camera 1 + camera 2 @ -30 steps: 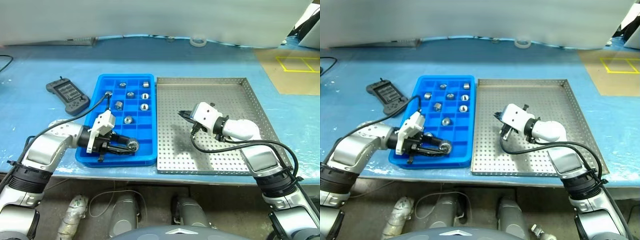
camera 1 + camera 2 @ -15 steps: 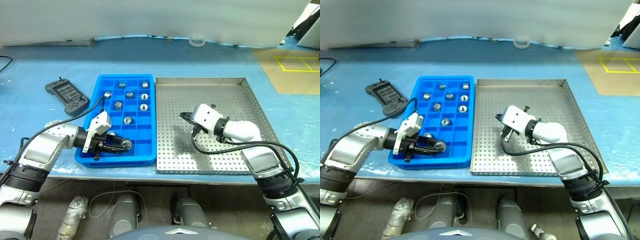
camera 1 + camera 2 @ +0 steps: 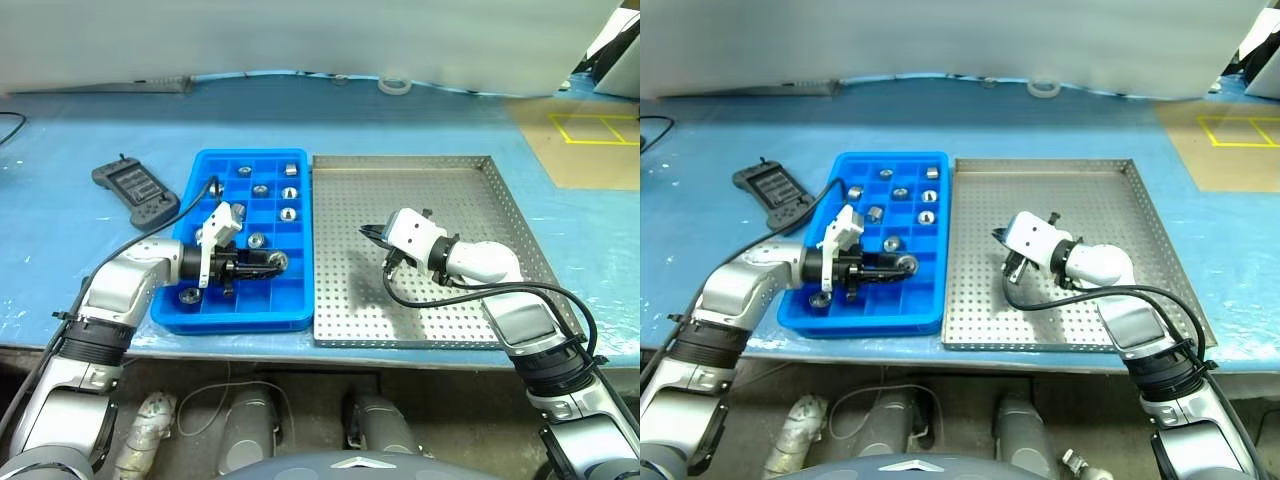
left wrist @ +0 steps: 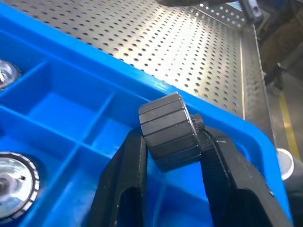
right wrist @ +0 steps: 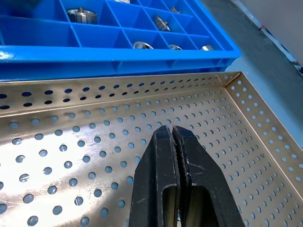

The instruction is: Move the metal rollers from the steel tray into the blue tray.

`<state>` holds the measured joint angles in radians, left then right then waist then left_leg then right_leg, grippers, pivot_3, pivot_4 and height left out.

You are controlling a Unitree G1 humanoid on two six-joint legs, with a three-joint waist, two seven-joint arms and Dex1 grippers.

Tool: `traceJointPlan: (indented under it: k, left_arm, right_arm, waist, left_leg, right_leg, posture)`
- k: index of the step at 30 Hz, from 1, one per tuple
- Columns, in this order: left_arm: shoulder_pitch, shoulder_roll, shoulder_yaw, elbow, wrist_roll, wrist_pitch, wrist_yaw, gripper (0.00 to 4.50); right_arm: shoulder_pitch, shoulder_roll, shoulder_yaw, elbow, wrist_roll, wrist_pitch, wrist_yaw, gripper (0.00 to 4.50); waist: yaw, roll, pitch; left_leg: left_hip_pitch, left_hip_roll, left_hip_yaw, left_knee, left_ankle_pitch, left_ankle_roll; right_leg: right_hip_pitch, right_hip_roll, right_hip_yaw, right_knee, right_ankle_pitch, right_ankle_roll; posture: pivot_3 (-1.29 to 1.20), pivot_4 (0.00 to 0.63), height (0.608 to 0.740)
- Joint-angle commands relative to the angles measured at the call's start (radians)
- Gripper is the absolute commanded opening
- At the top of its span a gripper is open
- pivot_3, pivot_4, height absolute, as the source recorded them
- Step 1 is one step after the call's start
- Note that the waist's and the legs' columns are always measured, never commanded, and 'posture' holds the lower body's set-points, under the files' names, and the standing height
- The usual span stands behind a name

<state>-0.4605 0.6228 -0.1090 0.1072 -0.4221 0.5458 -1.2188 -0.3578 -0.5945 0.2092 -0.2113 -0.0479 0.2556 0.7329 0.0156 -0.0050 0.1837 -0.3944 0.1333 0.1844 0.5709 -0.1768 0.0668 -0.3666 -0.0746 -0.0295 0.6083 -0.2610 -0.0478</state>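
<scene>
Over the right-hand columns of the bright blue plastic compartment tray (image 3: 245,245), the left gripper (image 3: 274,264) holds one small shiny ring-shaped metal roller (image 4: 169,131), its two black fingers (image 4: 124,179) clamped on the roller's two end faces. We see the roller just above the wall nearest the large square perforated steel tray (image 3: 420,250), which lies at three o'clock of the blue tray and touches it along one edge. We judge the roller to be solid, rigid and heavy for its size, with a smooth, faceted skin that may slip between hard pads; a hold across the two ends, as shown, seems the safest. Its axis runs roughly level and from finger to finger, one flat end face turned toward each, and the body is about as long as it is wide, so no long axis stands out.

Other rollers (image 3: 286,212) already rest in compartments toward twelve o'clock, and one (image 3: 187,295) sits near the seven o'clock corner. We find no rollers on the visible steel floor. The right gripper (image 5: 173,137) hangs over the steel tray with its jaws pressed together on nothing.
</scene>
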Motion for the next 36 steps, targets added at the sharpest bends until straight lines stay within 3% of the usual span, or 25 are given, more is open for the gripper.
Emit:
traceJointPlan:
  k: [1,11,18,30,33,36]
  left_arm:
    - [0.011,-0.013,-0.022,0.011,0.018,-0.047,-0.020,1.21]
    - [-0.045,-0.094,-0.040,0.156,0.092,-0.122,0.038,1.21]
    - [-0.040,-0.114,-0.019,0.126,0.068,-0.101,0.045,3.52]
    - [-0.251,0.028,0.305,0.147,-0.127,-0.031,0.072,3.52]
    - [-0.227,0.063,0.338,0.128,-0.114,-0.046,0.102,3.52]
    - [-0.095,0.075,0.351,0.027,-0.114,-0.043,0.123,3.52]
  right_arm:
    - [-0.004,-0.001,-0.016,-0.026,-0.004,-0.014,-0.008,0.03]
    - [0.021,-0.011,-0.030,-0.045,-0.006,-0.007,-0.015,0.03]
    - [0.022,-0.011,-0.029,-0.043,-0.006,-0.009,-0.018,0.00]
    - [-0.020,0.000,-0.054,-0.047,0.067,0.001,0.022,0.00]
    - [-0.031,-0.007,-0.043,-0.013,0.072,-0.031,0.043,0.00]
    - [-0.034,-0.003,-0.009,0.013,0.053,-0.077,0.064,0.00]
  waist:
    - [-0.001,0.000,0.000]
    - [0.003,0.000,0.000]
    - [-0.002,0.000,0.000]
    - [0.003,0.000,0.000]
    - [0.002,0.000,0.000]
    - [0.003,0.000,0.000]
  left_leg:
    - [0.000,0.000,0.000,0.000,0.001,0.001]
    - [0.003,0.000,0.000,0.001,-0.001,-0.001]
    - [0.009,0.000,0.000,0.000,-0.001,-0.002]
    - [-0.001,0.001,0.000,-0.002,0.001,0.001]
    - [-0.002,0.001,0.000,-0.001,0.001,0.002]
    - [-0.002,0.001,0.000,-0.002,0.000,0.002]
  right_leg:
    - [0.000,0.000,0.000,0.000,0.000,0.000]
    - [0.004,0.000,0.000,0.000,0.000,0.000]
    - [0.008,0.000,0.001,0.000,0.000,0.000]
    - [-0.001,0.001,0.000,-0.001,0.000,0.000]
    - [-0.002,0.001,0.000,-0.001,0.000,0.000]
    - [-0.002,0.001,0.000,-0.002,0.000,0.000]
  posture:
    - [-0.13,0.150,0.740]
    - [-0.16,0.150,0.740]
    - [-0.16,0.150,0.740]
    - [-0.09,0.150,0.740]
    - [-0.09,0.150,0.740]
    - [-0.02,0.150,0.740]
